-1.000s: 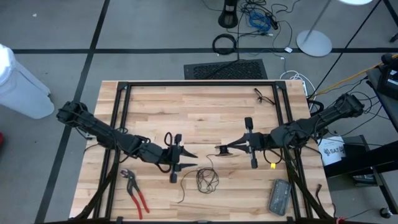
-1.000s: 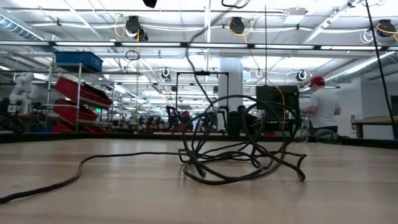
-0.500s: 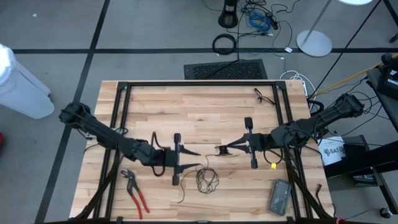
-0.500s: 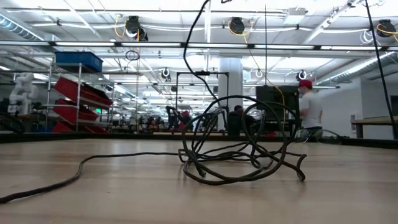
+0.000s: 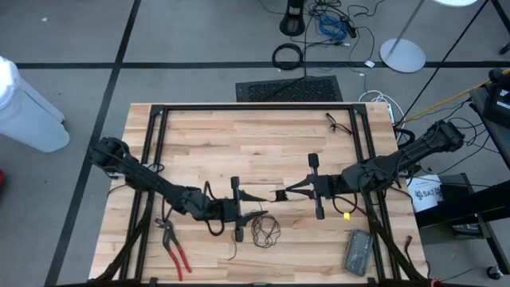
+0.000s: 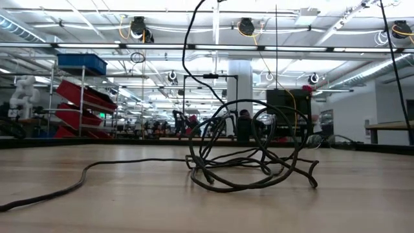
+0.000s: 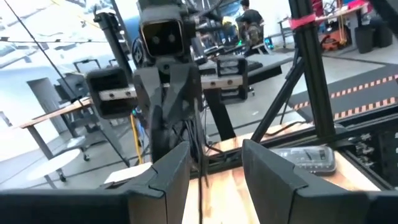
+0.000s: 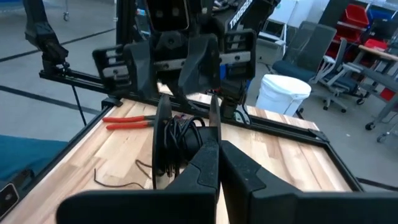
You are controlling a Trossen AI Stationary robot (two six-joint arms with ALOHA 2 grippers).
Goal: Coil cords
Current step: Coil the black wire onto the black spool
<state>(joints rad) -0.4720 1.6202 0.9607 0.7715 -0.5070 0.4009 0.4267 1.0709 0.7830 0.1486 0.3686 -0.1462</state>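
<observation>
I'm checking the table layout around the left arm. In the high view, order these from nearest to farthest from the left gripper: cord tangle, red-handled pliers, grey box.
From the left gripper:
1. Cord tangle, just beside it toward the table's front edge.
2. Red-handled pliers, at the left front.
3. Grey box, at the right front corner.

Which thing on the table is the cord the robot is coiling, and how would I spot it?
Look at the wooden table from above, then at its near edge between the two grippers. The cord lies there as a loose tangle of thin black loops with a tail trailing off. Unlike the red-handled pliers and the grey box on either side, it is wiry and limp.
</observation>
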